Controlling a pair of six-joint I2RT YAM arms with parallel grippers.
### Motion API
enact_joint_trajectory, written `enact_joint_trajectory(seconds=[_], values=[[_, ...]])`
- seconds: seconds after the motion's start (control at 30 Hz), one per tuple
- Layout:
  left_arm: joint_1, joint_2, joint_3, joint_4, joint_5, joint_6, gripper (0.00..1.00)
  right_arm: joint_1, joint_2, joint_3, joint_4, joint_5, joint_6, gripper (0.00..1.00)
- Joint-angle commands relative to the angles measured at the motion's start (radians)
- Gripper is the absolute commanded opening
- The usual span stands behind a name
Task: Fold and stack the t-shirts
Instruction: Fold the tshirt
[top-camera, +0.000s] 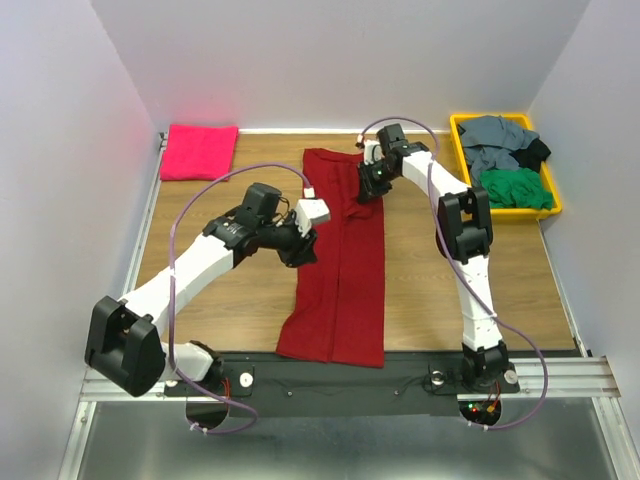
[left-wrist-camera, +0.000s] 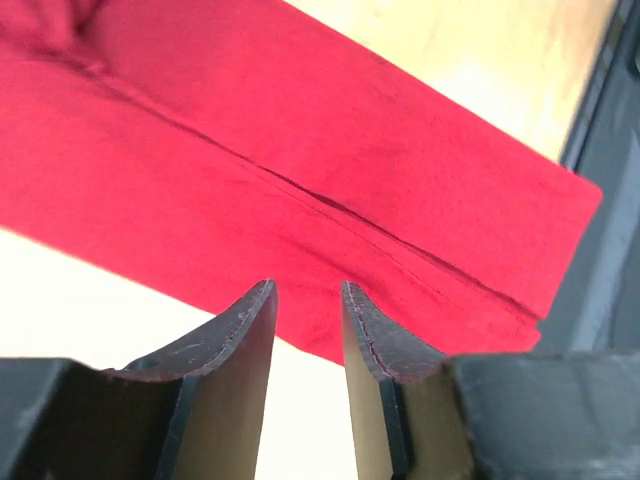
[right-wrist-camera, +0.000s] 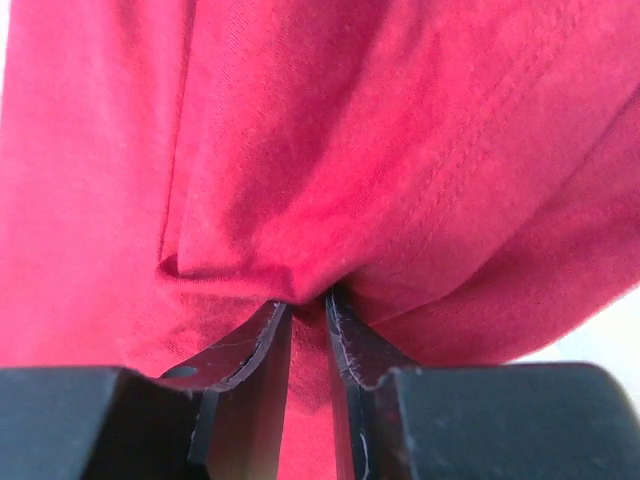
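Note:
A dark crimson t-shirt (top-camera: 345, 285) lies folded lengthwise as a long strip down the middle of the table, from the back to the near edge. My right gripper (top-camera: 372, 188) is at its far right part; in the right wrist view the gripper (right-wrist-camera: 308, 300) pinches a puckered fold of the crimson fabric (right-wrist-camera: 330, 130) between its narrow jaws. My left gripper (top-camera: 303, 248) hovers at the strip's left edge. In the left wrist view the gripper (left-wrist-camera: 305, 290) is open with only bare table between the fingers, and the crimson shirt (left-wrist-camera: 300, 130) lies just beyond the tips.
A folded hot-pink t-shirt (top-camera: 198, 151) lies at the back left corner. At the back right, a yellow bin (top-camera: 553, 205) holds crumpled grey (top-camera: 497, 140), green (top-camera: 517, 187) and black shirts. White walls enclose the table on three sides.

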Motion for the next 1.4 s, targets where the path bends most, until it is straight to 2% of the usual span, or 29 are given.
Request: enact_joint_trajectory(seconds=[0.0,0.23,0.4,0.5,0.53,0.67,0.73,0.87,1.1,1.27,1.37], values=[[0.069,-0.019,-0.015,0.079,0.004,-0.101,0.44,0.009,0.133,0.137,0.002,0.133,0.054,0.26],[0.169,0.045,0.001,0.083,-0.062,-0.116,0.44,0.008,0.276,0.324,0.080,0.204,0.057,0.28],[0.222,0.122,0.039,0.118,-0.107,-0.136,0.44,0.009,0.305,0.368,0.146,0.273,0.051,0.32],[0.232,0.202,0.097,0.153,-0.128,-0.151,0.44,0.009,0.287,0.352,0.155,0.249,0.053,0.37],[0.233,0.255,0.145,0.158,-0.127,-0.151,0.44,0.009,0.259,0.345,0.155,0.232,0.053,0.45],[0.236,0.409,0.278,0.188,-0.124,-0.190,0.43,0.008,0.147,0.274,0.160,0.134,0.054,0.58],[0.238,0.490,0.350,0.213,-0.110,-0.213,0.43,0.008,0.093,0.234,0.160,0.106,0.050,0.59],[0.241,0.628,0.475,0.254,-0.107,-0.279,0.40,0.008,-0.049,0.135,0.160,0.057,0.053,0.59],[0.242,0.855,0.654,0.235,-0.157,-0.297,0.38,0.008,-0.209,-0.097,0.150,0.051,-0.002,0.59],[0.253,0.953,0.774,0.204,-0.196,-0.286,0.37,0.005,-0.273,-0.249,0.134,0.057,-0.064,0.57],[0.273,1.021,0.850,0.179,-0.210,-0.300,0.37,0.002,-0.269,-0.261,0.130,0.058,-0.067,0.56]])
